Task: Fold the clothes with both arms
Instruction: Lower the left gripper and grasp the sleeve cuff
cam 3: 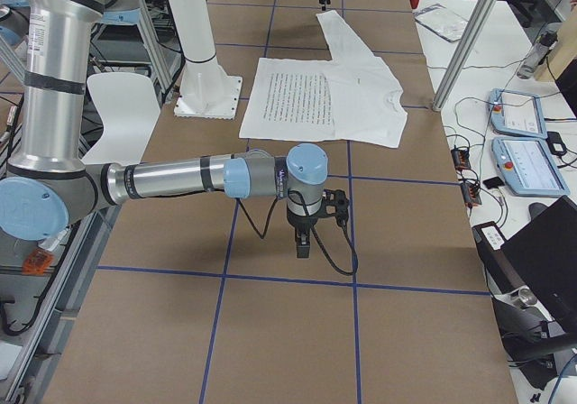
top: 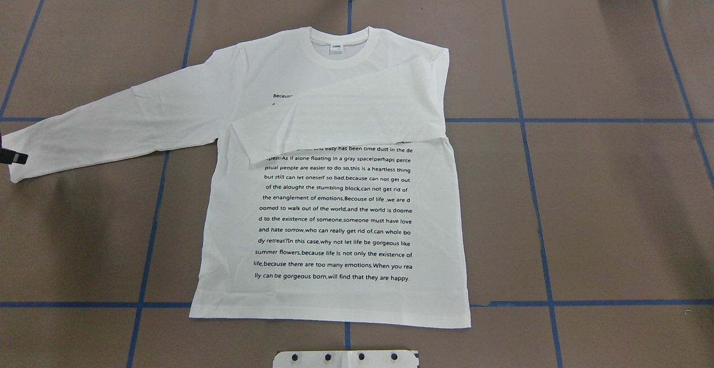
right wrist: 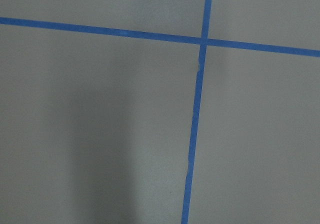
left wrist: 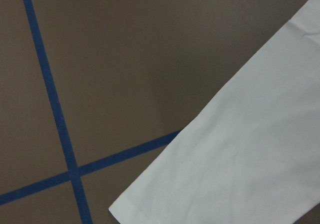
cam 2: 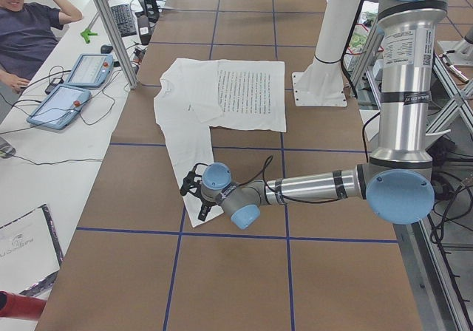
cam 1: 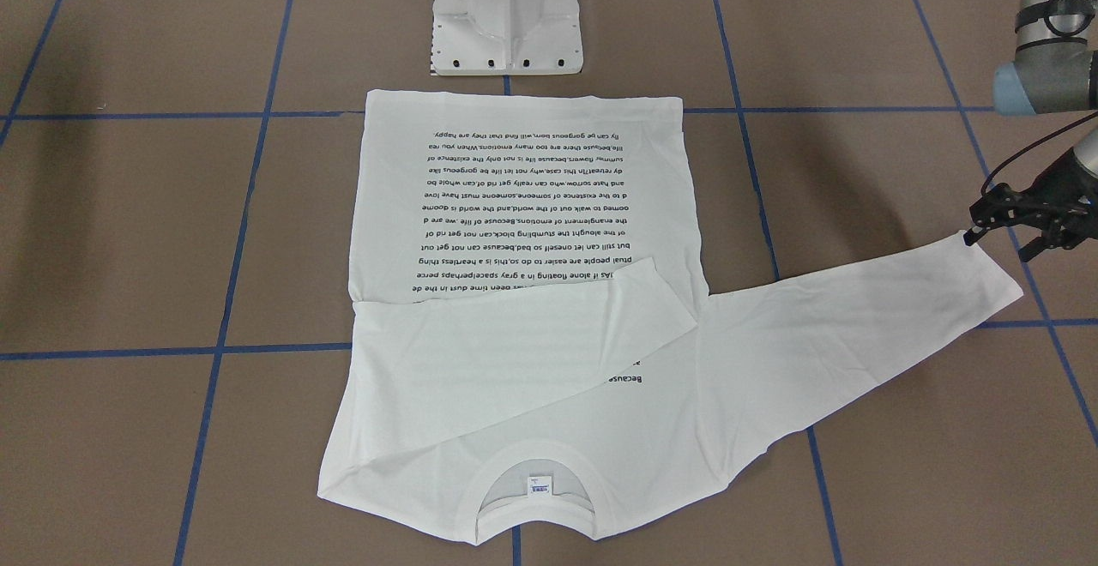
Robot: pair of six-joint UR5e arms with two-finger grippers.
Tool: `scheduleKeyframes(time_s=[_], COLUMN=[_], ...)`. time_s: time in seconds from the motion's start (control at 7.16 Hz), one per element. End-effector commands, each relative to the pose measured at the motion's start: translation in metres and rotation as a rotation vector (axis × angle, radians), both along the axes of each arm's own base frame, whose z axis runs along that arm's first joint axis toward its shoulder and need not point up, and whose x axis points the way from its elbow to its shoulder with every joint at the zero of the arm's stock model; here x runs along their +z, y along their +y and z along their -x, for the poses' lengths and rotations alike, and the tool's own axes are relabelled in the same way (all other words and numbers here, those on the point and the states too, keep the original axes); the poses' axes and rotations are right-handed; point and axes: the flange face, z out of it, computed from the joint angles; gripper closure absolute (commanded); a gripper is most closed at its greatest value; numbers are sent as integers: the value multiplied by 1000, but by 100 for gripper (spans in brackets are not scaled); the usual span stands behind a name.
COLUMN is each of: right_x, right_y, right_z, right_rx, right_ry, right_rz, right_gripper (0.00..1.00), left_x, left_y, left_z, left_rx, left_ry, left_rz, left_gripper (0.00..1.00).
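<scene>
Brown table [top: 585, 217] carries the white T-shirt [top: 334, 217] flat and print up, with its hem just beside the pedestal base [top: 346, 358] and its collar [top: 338, 50] on the side away from it. Far to the base's left, the left gripper [cam 1: 1004, 236] sits at the cuff [top: 17, 170] of the outstretched sleeve [top: 122, 122], jaws seemingly apart and pinching nothing. Beyond the base, the other sleeve [top: 346, 117] lies folded across the chest. Off to the base's right, the right gripper [cam 3: 304, 242] hangs over the table; its jaws are spread. The outstretched sleeve likely goes next: pinch both cuff layers, lift low, and lay it across without dragging the body.
</scene>
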Motion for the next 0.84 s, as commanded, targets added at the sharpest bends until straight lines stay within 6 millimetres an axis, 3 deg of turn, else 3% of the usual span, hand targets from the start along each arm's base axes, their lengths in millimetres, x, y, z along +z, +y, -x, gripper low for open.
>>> scheduleKeyframes(time_s=[0.0, 0.7], right_x=[1, 1], right_y=[2, 2], right_z=[0, 0], right_rx=[0, 1], right_ry=[0, 0], right_rz=[3, 4], right_gripper=[0, 0], left_x=[19, 12], left_y=[33, 24], left_z=[-14, -24], left_rx=[23, -1], left_ry=[3, -26], left_rz=[18, -14], left_gripper=[7, 21])
